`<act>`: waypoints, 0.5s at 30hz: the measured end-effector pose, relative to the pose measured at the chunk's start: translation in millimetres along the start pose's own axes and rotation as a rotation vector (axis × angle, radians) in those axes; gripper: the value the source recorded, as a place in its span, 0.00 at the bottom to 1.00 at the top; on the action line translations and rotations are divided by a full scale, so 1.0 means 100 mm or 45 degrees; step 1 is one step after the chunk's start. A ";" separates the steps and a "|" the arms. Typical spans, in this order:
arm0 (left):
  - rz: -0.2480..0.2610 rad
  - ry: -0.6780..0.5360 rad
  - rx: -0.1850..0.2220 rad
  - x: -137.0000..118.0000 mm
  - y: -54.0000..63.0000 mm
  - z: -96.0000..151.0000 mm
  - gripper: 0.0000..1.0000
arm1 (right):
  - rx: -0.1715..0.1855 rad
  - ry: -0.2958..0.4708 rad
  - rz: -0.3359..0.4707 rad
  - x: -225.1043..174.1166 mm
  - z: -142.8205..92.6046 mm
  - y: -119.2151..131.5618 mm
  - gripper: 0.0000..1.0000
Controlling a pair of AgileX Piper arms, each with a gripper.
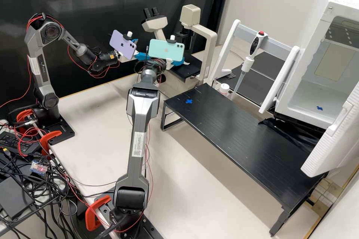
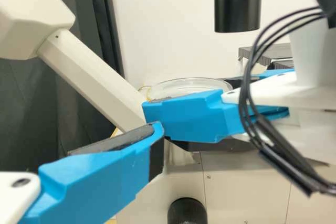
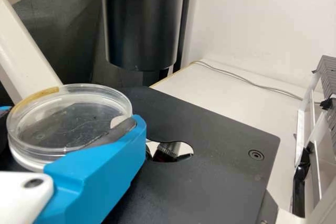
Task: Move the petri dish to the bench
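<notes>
At eleven o'clock in the high view, see the left pincer, fingers spread; then, at twelve, find the right pincer, gripping the petri dish over the black microscope stage.

Behind the left gripper, the dark grey arm has angular links, round joint caps, looping red cables and a pale label. The arm behind the right gripper bears a white label along its long link. Bright blue fingers with black pads meet white mounts with dark screws.
</notes>
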 end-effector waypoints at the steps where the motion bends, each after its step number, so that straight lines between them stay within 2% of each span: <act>1: 0.000 0.000 0.000 0.00 0.00 0.00 1.00 | 0.000 0.000 0.000 0.00 0.00 0.00 0.00; 7: 0.000 0.000 0.000 0.00 0.00 0.00 1.00 | -0.008 -0.011 -0.025 -0.01 0.04 -0.05 0.00; 12: 0.000 0.016 -0.006 0.00 0.00 -0.01 1.00 | 0.009 -0.014 -0.048 -0.08 0.09 -0.07 0.00; 13: 0.000 0.016 -0.005 0.00 0.00 -0.01 1.00 | 0.024 -0.015 -0.048 -0.11 0.10 -0.06 0.00; 15: 0.004 0.008 0.001 0.00 0.01 0.00 1.00 | 0.016 -0.064 0.003 -0.16 0.15 0.00 0.00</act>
